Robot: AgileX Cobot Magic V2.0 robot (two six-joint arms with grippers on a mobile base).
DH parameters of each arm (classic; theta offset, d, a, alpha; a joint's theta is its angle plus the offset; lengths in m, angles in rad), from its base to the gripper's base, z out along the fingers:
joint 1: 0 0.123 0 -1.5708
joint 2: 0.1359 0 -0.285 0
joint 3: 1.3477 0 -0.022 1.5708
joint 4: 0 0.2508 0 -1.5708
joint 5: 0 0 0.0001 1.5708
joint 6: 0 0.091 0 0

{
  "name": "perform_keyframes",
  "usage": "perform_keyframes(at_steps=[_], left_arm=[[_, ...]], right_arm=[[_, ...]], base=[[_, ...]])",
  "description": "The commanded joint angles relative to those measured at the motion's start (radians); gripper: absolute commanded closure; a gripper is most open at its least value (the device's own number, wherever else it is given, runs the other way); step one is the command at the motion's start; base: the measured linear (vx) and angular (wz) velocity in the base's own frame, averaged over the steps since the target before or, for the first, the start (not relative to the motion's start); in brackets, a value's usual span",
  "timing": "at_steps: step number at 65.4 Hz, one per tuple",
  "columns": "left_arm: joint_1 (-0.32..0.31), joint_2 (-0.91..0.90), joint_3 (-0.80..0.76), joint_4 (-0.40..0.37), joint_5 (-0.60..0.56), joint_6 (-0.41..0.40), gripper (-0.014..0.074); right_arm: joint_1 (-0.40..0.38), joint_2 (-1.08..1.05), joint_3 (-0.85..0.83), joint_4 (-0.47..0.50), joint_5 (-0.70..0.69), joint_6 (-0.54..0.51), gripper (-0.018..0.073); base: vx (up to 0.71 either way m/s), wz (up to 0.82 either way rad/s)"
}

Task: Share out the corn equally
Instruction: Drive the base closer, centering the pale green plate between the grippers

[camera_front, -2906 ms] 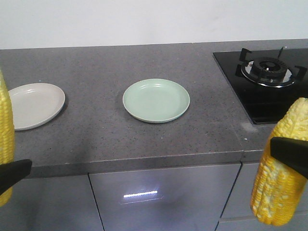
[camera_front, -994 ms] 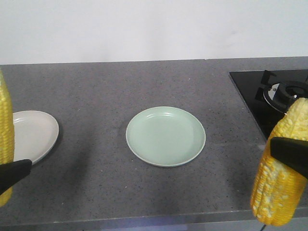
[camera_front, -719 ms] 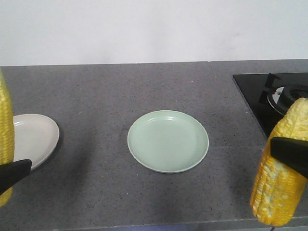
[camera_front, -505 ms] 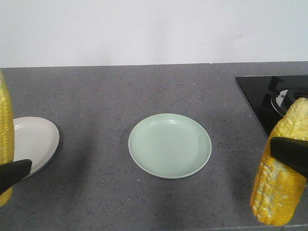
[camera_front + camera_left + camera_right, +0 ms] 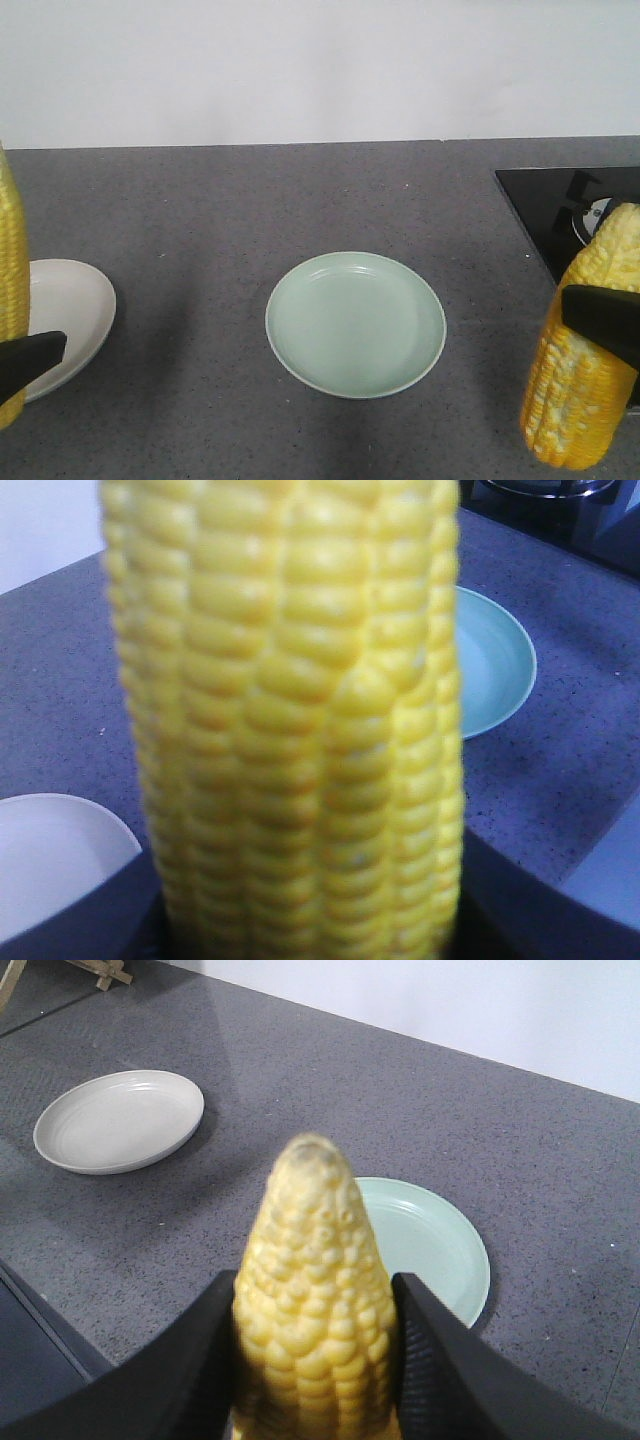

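Observation:
Two cobs of corn are held upright above the grey counter. My left gripper [image 5: 310, 910] is shut on a deep yellow cob [image 5: 290, 710], which fills the left wrist view and shows at the left edge of the front view as corn [image 5: 10, 280]. My right gripper [image 5: 315, 1335] is shut on a paler, tapered cob [image 5: 312, 1280], seen at the front view's right as corn [image 5: 582, 360]. Both cobs hang near the counter's front edge. An empty green plate [image 5: 355, 322] sits mid-counter between them, and an empty white plate [image 5: 65, 315] lies at the left.
A black gas hob [image 5: 565, 205] with a burner is set into the counter at the right, close behind the right cob. A white wall runs along the back of the grey counter [image 5: 250, 210].
The view has closed in on the counter: the cabinet fronts have dropped out of sight, the plates look nearer and the hob has slid right. Both grippers still hold their cobs.

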Motion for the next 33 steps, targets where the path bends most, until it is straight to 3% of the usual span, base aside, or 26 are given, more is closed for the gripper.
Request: perform_keyframes(at_steps=[1, 33], left_arm=[[-0.001, -0.002, -0.022, -0.021, -0.069, -0.001, 0.0353], [-0.001, -0.002, -0.022, -0.021, -0.069, -0.001, 0.0353]], right_arm=[[-0.007, 0.001, -0.023, 0.027, -0.059, -0.01, 0.0305], [-0.007, 0.001, -0.023, 0.027, -0.059, -0.01, 0.0305]], base=[[0.06, 0.01], [0.06, 0.01]])
